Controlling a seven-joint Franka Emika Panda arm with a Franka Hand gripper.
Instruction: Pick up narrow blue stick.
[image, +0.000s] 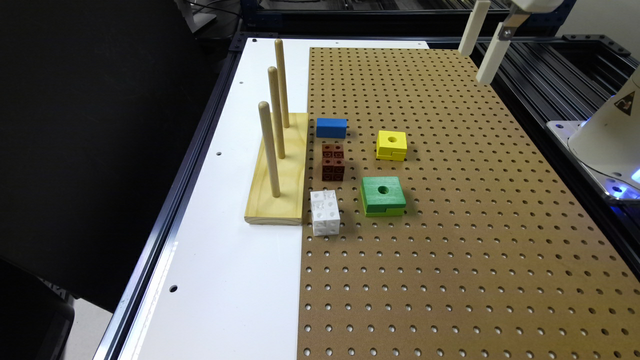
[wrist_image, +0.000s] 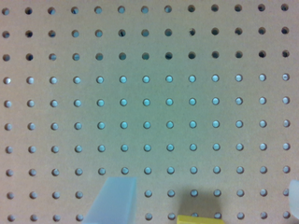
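The brown pegboard covers most of the table, leaving a white strip bare along the exterior view's left edge. Nearest of the things on it is a white studded block, close to the pegboard's left edge, with a green block (it has a round hole in its top) just to its right. Past the white one sits a brown studded block, and a yellow block, also holed, lies off to its right. The blue stick lies flat just beyond the brown block, near the pegboard's left edge and close beside the wooden peg stand, whose three upright pegs rise from a base on the white strip. The claw hangs high over the pegboard's far right corner, well apart from the blue stick. Its two pale fingers stand spread apart, holding nothing. In the wrist view a yellow block's edge peeks in over the pegboard.
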